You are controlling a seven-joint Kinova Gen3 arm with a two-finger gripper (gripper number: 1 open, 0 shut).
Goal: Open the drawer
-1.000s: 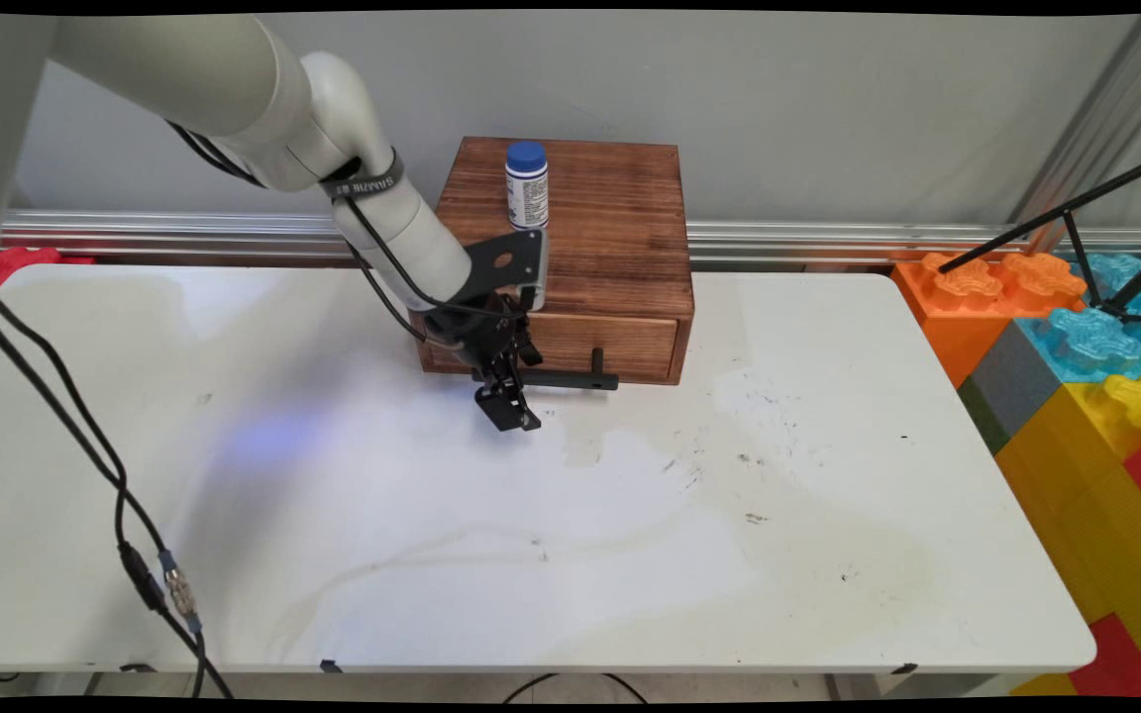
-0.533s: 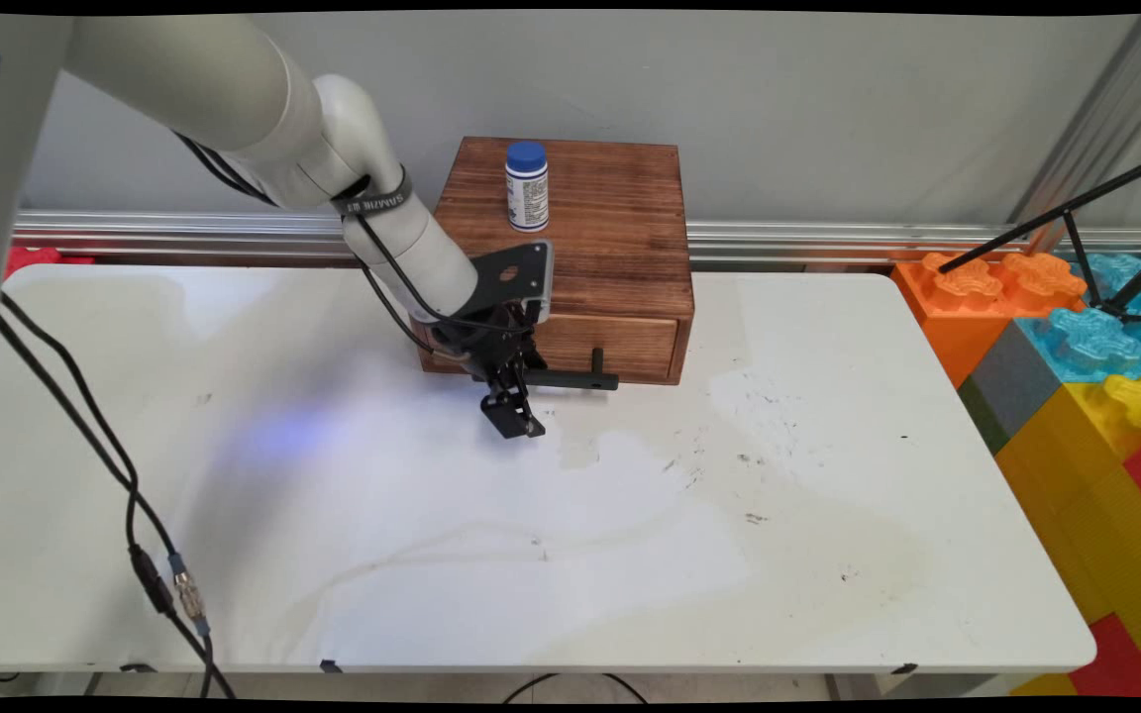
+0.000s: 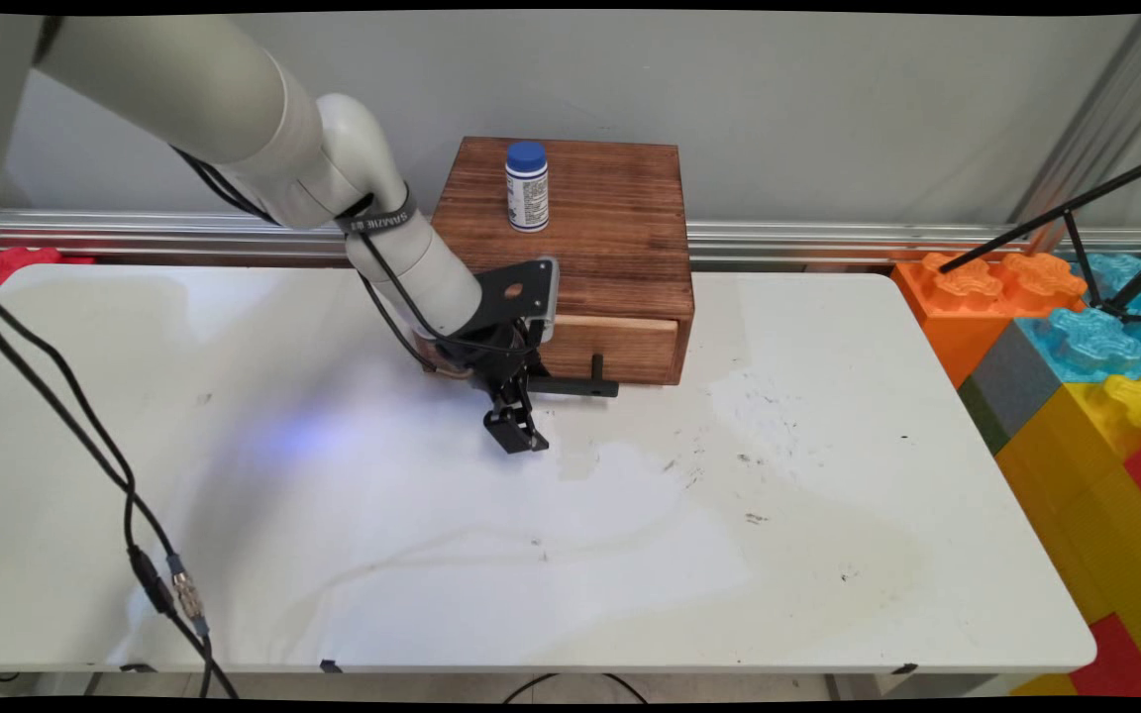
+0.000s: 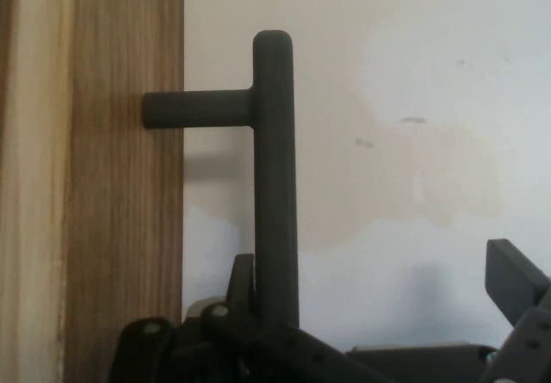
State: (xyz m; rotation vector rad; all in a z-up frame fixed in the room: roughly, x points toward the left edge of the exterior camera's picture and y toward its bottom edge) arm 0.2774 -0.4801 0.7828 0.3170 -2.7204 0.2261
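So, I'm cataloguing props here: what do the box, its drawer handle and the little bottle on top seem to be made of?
The box looks like dark-stained wood with visible grain and a matte finish. The drawer handle is a dark grey matte bar, maybe painted metal or plastic; the look leaves that open. The bottle seems to be white plastic with a blue cap and a printed label.

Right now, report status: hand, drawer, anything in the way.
Hand open, handle against one finger. Drawer slightly out. Bottle atop cabinet, apart from hand.
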